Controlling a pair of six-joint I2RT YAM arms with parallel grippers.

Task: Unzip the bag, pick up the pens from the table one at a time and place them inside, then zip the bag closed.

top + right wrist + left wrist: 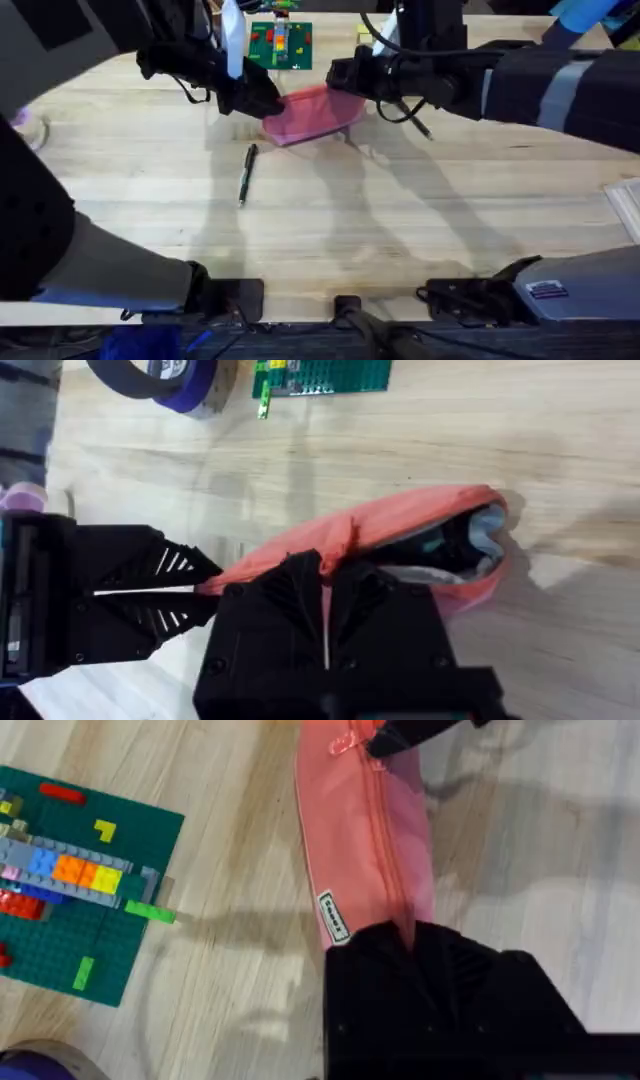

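The pink bag (312, 115) is held up above the far middle of the table (400, 220). My left gripper (262, 104) is shut on its left end; the left wrist view shows the black fingers (440, 970) clamped over the zipper line of the bag (365, 840). At the bag's right part, my right gripper (346, 84) is shut on the zipper edge (325, 565). Beyond those fingers the bag (400, 520) gapes open, showing dark lining and something dark green inside (432, 546). One dark pen (246, 173) lies on the table in front of the bag.
A green baseplate with coloured bricks (280, 45) sits just behind the bag. Rolls of tape (160, 375) lie near it. A small purple object (25, 125) is at the left edge and a pale flat thing (625, 205) at the right edge.
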